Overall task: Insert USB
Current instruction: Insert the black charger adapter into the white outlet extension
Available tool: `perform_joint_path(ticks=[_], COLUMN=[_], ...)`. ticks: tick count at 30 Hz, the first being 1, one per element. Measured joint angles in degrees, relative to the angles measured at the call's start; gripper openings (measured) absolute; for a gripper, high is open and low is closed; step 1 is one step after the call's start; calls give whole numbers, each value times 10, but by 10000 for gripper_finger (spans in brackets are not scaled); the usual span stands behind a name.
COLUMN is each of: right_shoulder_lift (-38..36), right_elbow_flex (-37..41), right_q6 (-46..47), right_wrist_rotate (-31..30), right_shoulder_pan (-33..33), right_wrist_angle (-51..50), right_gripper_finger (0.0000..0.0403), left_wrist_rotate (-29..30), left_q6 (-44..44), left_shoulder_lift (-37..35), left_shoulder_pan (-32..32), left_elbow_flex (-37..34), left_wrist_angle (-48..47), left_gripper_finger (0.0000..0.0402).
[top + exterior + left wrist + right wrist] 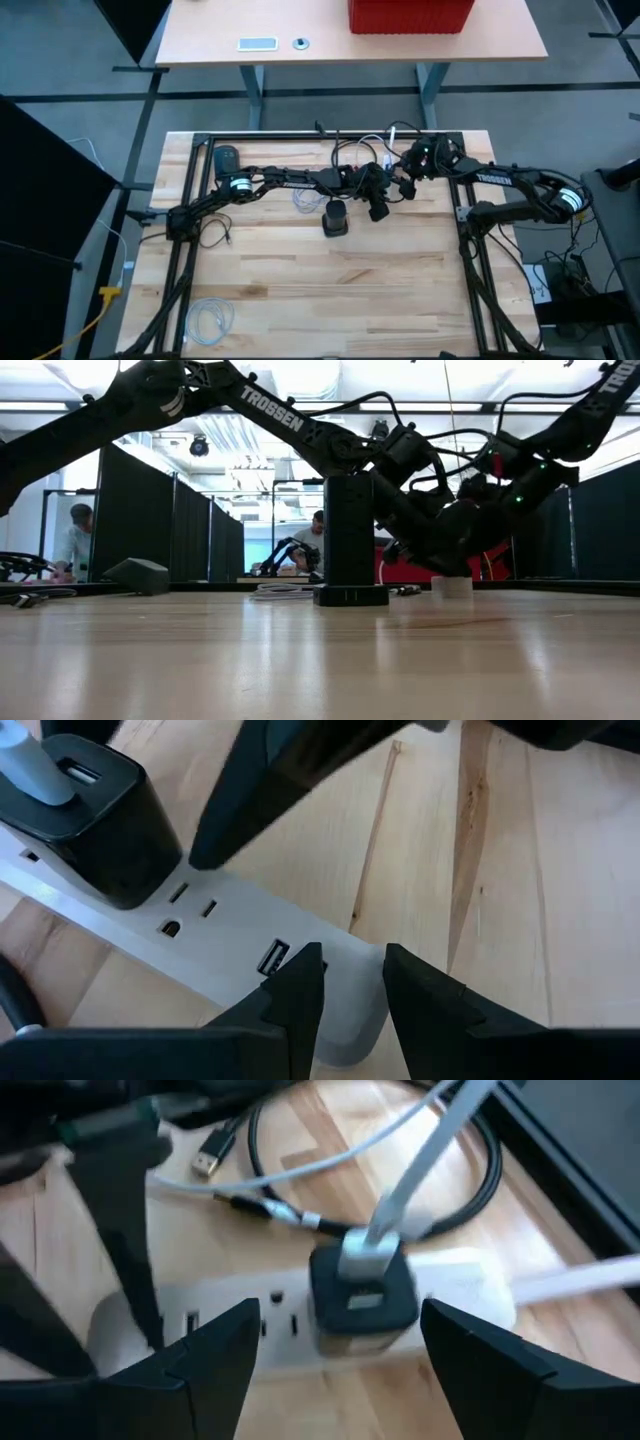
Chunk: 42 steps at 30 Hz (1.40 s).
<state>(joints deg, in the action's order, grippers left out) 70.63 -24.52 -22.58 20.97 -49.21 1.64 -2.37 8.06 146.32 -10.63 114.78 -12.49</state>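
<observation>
**Both grippers over the white power strip at the table's far side**

You have the right gripper (335, 1370) hanging just above the white power strip (455, 1285), its fingers (215, 1355) part open. Between them sits a black charger block (362, 1295) plugged into the strip, with a flat white cable (420, 1165) rising from its top. Beside it on the wood lie a looped black cable (480, 1180) and a loose USB plug (208, 1158), which rests on the table, clear of the strip.

Your left gripper (350, 990) is at the strip's rounded end, fingertips (300, 990) close together and near the strip's USB port (272, 958). The end of the strip is held between them.

From above, both arms meet near the table's (300, 290) far edge, left gripper (378, 205) and right gripper (412, 165) near one another. A black tower-shaped unit (335, 217) stands upright just in front of them
</observation>
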Motion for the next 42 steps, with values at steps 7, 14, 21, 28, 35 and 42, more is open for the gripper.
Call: perform_joint_path(ticks=[7, 14, 21, 28, 35, 42], right_shoulder_lift=[46, 77, 83, 87, 65, 37], right_elbow_flex=[-43, -69, -76, -83, -82, -82], right_q6=[-25, -44, -46, -44, 17, 154], right_wrist_rotate=[33, 20, -1, -24, -91, -159], right_shoulder_pan=[1, 0, 0, -2, -5, -36], right_wrist_angle=[-12, -60, -75, -93, -127, -164], right_gripper_finger=[232, 182, 161, 142, 142, 142], left_wrist_rotate=[0, -1, 0, 0, 77, 114], left_q6=[0, -12, -39, -67, -111, -97], left_shoulder_lift=[0, -28, -89, -156, -268, -410], left_shoulder_pan=[0, 0, -2, -5, -21, -52], left_elbow_flex=[0, -2, -5, -12, -78, -221], left_wrist_angle=[0, -16, -53, -92, -140, -140], left_gripper_finger=[103, 104, 106, 109, 109, 107])
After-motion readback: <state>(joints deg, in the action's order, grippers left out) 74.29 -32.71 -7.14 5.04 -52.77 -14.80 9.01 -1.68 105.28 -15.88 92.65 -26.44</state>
